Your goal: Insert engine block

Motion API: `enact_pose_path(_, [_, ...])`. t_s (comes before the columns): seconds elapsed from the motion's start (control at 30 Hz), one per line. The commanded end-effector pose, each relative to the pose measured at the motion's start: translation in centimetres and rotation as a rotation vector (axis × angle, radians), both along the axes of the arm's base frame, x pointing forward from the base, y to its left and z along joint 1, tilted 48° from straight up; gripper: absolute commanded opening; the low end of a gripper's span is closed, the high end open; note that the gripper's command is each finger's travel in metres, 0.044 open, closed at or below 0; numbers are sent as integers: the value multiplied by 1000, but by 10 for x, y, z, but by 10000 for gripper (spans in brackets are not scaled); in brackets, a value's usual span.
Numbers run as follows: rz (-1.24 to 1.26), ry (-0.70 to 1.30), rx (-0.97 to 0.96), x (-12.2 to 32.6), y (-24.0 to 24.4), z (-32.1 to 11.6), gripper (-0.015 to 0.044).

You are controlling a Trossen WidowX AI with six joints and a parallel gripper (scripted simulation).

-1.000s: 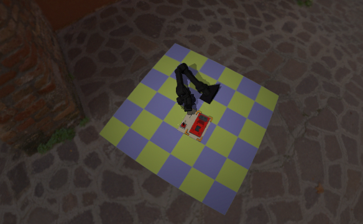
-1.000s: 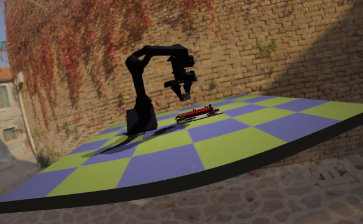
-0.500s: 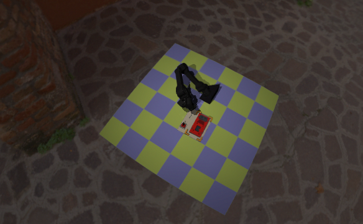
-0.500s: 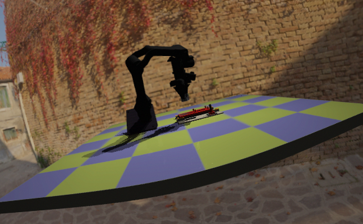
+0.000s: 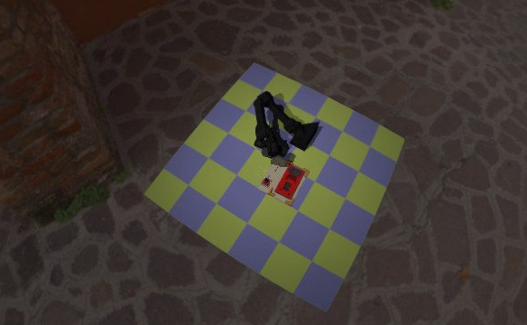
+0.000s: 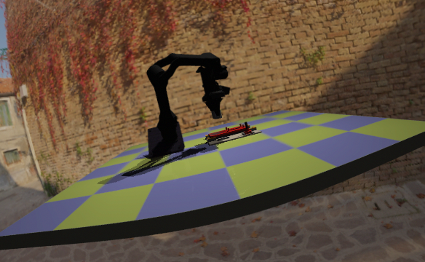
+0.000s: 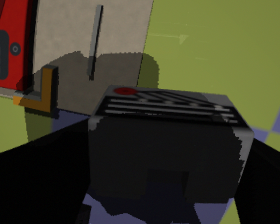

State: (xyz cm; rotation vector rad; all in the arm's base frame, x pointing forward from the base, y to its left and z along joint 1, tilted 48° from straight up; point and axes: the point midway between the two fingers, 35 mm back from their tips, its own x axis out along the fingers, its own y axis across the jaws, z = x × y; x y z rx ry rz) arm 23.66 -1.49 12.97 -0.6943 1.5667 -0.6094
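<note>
While the base plate is lying on the checkered board point(image 5: 227, 226) point(image 6: 191, 189), the gripper point(image 5: 281, 159) point(image 6: 217, 116) point(image 7: 165, 135) is closing its fingers on the engine block point(image 5: 280, 161) point(image 6: 217, 117) point(image 7: 166, 150) and is holding it in the air. Nearest to the wrist cam, the block is showing a ribbed top w/ a red spot and a notch in the lower edge, prob. the slot. Beyond it, the pale plate point(image 5: 270, 173) point(image 6: 231, 137) point(image 7: 66, 45) is carrying a grey bar point(image 7: 95, 42), an orange corner bracket point(image 5: 271, 192) point(image 7: 47, 92) and the red car body point(image 5: 285, 191) point(image 6: 227, 132) point(image 7: 21, 25).

The step in hand is prob. carrying and turning the block; the next move is calling for finding the opening, matching slot w/ rib, then going straight down.

The opening and rib are not showing clearly in any view; the wrist view is cutting off most of the body, and the block's underside is staying hidden. In the top view, arm and block are merging, so the exact angle is hard to tell.
</note>
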Motion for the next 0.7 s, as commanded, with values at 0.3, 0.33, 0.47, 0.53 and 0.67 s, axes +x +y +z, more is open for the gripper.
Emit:
enact_pose_path(0.3, [318,341,26,0,-2,-1,0])
enact_pose_path(0.33, [341,367,28,0,-2,-1,0])
enact_pose_path(0.47, [435,469,37,0,-2,-1,0])
enact_pose_path(0.53, [481,520,41,0,-3,-2,0])
enact_pose_path(0.67, [575,622,50,0,-3,-2,0])
